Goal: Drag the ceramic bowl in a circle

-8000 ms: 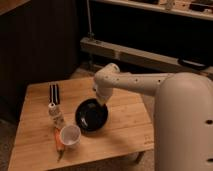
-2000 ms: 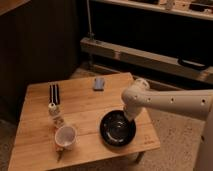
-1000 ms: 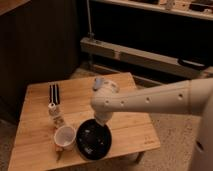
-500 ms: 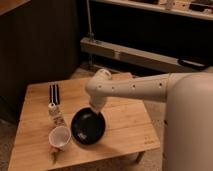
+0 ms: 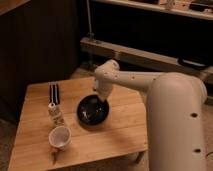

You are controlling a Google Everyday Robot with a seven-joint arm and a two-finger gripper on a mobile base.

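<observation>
Wooden worktop [image 5: 120, 132]: we see a pale, low, plank-grained surface that carries every item, with dark cabinets and a metal rail behind it.

Far-left item [image 5: 54, 93]: we make out a dark, narrow striped object lying flat near the worktop's back left part; we cannot tell what it is.

Small bottle [image 5: 56, 114]: just in front of the striped object we see a short, light-coloured container standing upright, near the left rim of the bowl but apart from it.

White cup [image 5: 60, 137]: we find it in front of the small bottle, toward the worktop's front left, standing upright with its opening up; something small and orange shows just below it.

Ceramic bowl [image 5: 93, 110]: we place this glossy black, wide, shallow dish near the middle of the worktop, right of the small bottle and behind and right of the white cup, resting flat with a faint sheen on its inside.

End effector [image 5: 102, 98]: we see it come down at the bowl's back right rim, at the tip of the white arm; its fingers are pinching the rim.

Arm [image 5: 150, 85]: we follow its white links from the bowl rightward to a large white body that fills the right foreground.
</observation>
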